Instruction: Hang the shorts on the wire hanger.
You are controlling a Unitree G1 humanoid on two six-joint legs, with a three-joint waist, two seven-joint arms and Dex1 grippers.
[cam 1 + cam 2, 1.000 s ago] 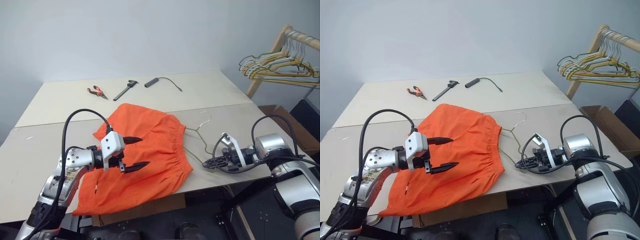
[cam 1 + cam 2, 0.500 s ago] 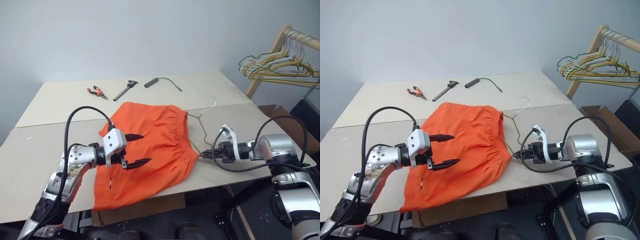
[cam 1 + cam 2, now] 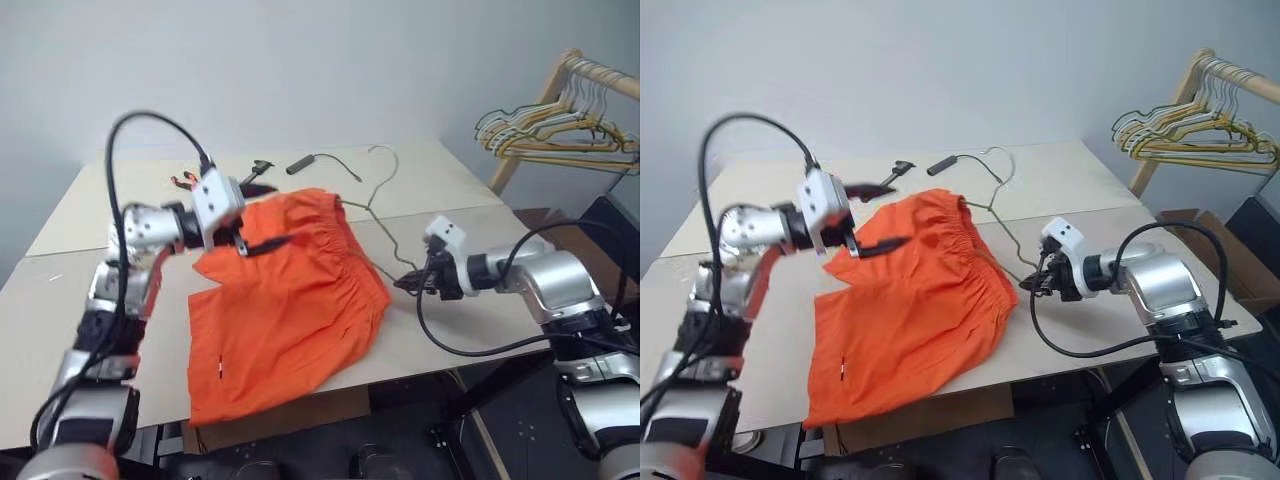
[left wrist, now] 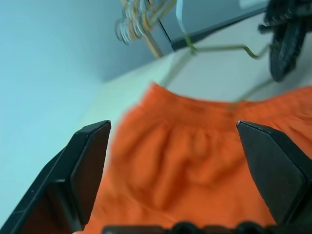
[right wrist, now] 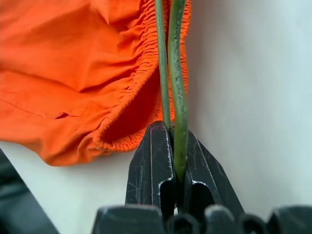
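- Head views: the shorts (image 3: 290, 300) lie spread on the tabletop (image 3: 80, 300), waistband toward the right arm and one leg hanging over the near edge. The wire hanger (image 3: 992, 215) is tilted up off the surface, its hook (image 3: 995, 160) in the air above the far side, and one shoulder runs into the waistband. That looks like the way to thread the wire through the cloth. The left end effector (image 3: 262, 215) hovers above the far corner of the shorts with its two fingers spread wide and nothing between them, probably placed to catch the fabric. Pliers (image 3: 186, 182) and a black cable (image 3: 325, 162) lie well behind.
- Left wrist view: the open fingers (image 4: 85, 170) frame the orange cloth, with none of it pinched.
- Right wrist view: the right end effector (image 5: 177, 170) is clamped tight on two green wire strands at the hanger's corner, just beside the gathered waistband, so the frame can be steered from its end.
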